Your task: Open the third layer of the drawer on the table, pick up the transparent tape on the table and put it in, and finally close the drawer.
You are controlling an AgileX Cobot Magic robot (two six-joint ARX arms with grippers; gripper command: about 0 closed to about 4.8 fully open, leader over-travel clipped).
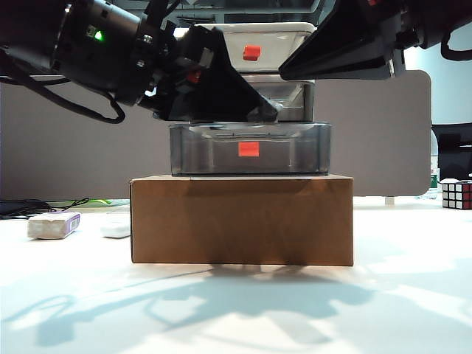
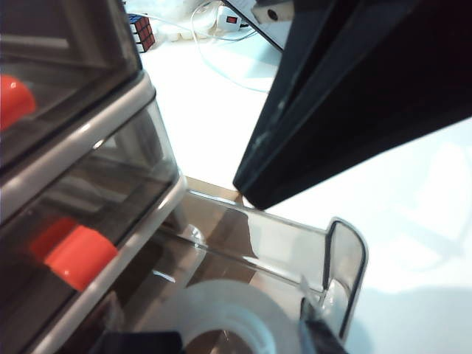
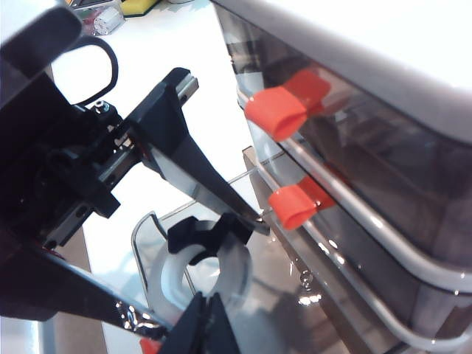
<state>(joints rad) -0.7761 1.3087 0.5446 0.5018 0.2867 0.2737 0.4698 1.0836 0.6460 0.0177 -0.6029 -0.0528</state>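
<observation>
The three-tier drawer unit (image 1: pixel 251 96) stands on a brown cardboard box (image 1: pixel 242 220) on the white surface (image 1: pixel 236 310). Its third layer (image 1: pixel 249 150), the darkest smoky drawer with a red-orange handle (image 1: pixel 248 149), is pulled out toward the exterior camera.

The left end effector (image 3: pixel 210 258) is held above the open third layer, its black fingers (image 3: pixel 199 173) set on either side of the transparent tape (image 3: pixel 206 274); the fingers stand partly apart around the roll, and whether they press on it cannot be told. In the left wrist view the tape (image 2: pixel 221 313) is above the drawer, near the clear front wall (image 2: pixel 295 251).

The right end effector (image 1: pixel 324 59) hangs beside the upper drawers on the right of the exterior view; its jaws are together.

On the surface left of the box lie a whitish block with a purple label (image 1: pixel 53 225) and a small white oval object (image 1: pixel 116 226). A Rubik's cube (image 1: pixel 456 195) sits at the far right.
</observation>
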